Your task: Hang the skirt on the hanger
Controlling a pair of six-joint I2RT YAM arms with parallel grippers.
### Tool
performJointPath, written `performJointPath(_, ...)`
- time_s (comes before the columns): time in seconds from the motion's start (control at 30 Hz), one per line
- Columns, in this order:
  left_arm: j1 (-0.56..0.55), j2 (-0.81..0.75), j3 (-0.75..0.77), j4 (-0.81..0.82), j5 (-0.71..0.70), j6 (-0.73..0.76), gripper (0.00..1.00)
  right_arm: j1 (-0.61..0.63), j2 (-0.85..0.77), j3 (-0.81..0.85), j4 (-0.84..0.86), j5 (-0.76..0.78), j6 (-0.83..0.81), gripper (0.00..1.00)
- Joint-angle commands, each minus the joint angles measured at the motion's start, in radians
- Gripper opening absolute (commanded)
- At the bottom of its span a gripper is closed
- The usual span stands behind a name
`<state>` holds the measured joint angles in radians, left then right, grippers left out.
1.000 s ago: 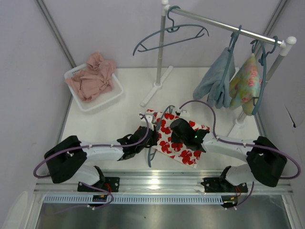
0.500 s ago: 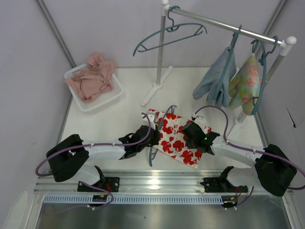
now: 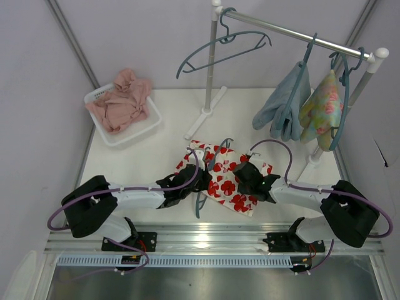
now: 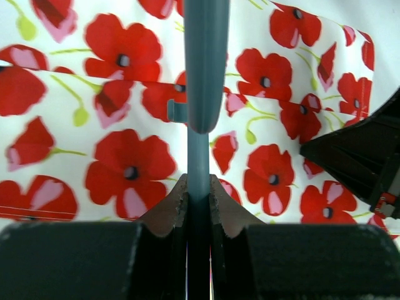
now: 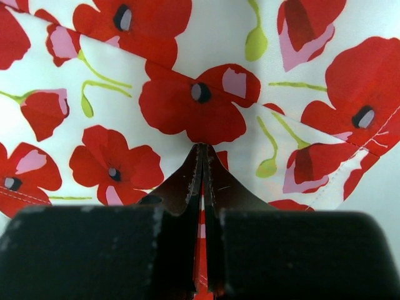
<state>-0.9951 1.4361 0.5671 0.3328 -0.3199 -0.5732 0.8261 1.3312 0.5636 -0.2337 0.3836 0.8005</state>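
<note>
The skirt (image 3: 226,186), white with red flowers, lies on the table between my two grippers. The teal hanger lies with it: one arm end shows above the skirt's far edge and the other sticks out at the near left. My left gripper (image 3: 201,179) is shut on the hanger's bar (image 4: 205,75), with the skirt (image 4: 106,131) right behind it. My right gripper (image 3: 247,177) is shut on a pinched fold of the skirt (image 5: 187,106), and its black body (image 4: 362,156) shows in the left wrist view.
A white basket (image 3: 147,129) with a plain pink cloth (image 3: 122,103) stands at the back left. A clothes rail (image 3: 294,32) at the back carries an empty teal hanger (image 3: 219,51), a blue cloth (image 3: 282,106) and a pale green flowered garment (image 3: 322,106). The rail's foot (image 3: 203,115) stands behind the skirt.
My right gripper swung right, then back a little left, still on the skirt. The skirt's left corner now lies further left, beside the left gripper. The left gripper has barely moved.
</note>
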Motion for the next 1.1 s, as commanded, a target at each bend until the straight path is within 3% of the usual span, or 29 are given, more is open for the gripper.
performJointPath(0.0,-0.013,0.009,0.043,0.026,0.031,0.024,0.0,0.025,0.057,0.028,0.065,-0.009,0.008,0.0)
performJointPath(0.37,-0.016,0.007,0.057,0.0,0.015,0.045,0.0,0.053,0.114,0.047,0.163,-0.028,-0.046,0.0)
performJointPath(0.6,-0.014,-0.014,0.094,-0.046,-0.018,0.188,0.0,0.051,0.12,0.042,0.197,-0.029,-0.116,0.0)
performJointPath(0.8,-0.01,-0.02,0.108,-0.038,0.068,0.318,0.0,0.045,0.105,0.018,0.217,-0.043,-0.127,0.0)
performJointPath(1.07,0.038,-0.017,0.08,-0.031,0.099,0.365,0.0,0.008,0.048,-0.028,0.221,-0.089,-0.179,0.0)
